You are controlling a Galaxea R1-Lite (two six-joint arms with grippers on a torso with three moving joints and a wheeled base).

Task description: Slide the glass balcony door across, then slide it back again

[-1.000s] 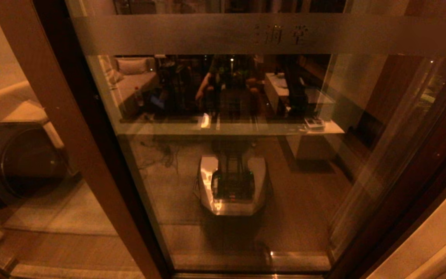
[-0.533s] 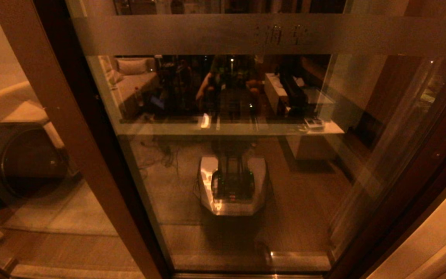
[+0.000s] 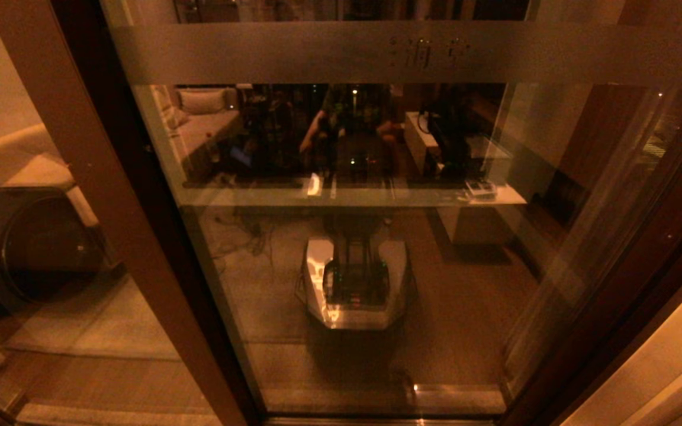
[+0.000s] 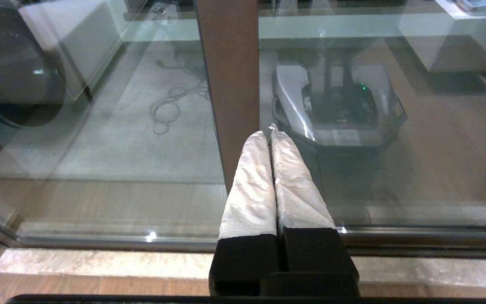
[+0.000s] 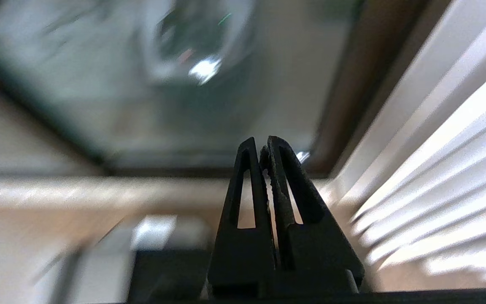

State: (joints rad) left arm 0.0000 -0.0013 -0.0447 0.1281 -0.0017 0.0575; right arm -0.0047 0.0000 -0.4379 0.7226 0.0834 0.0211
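While the door (image 3: 364,248) fills the head view, the left end effector (image 4: 271,134), fingers together, sits at its brown frame; the right end effector (image 5: 262,148), apparently closed too, hangs near the door's lower corner.

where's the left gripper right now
The left gripper, fingers shut, shows only in the left wrist view, its tips near the brown upright frame of the glass balcony door.
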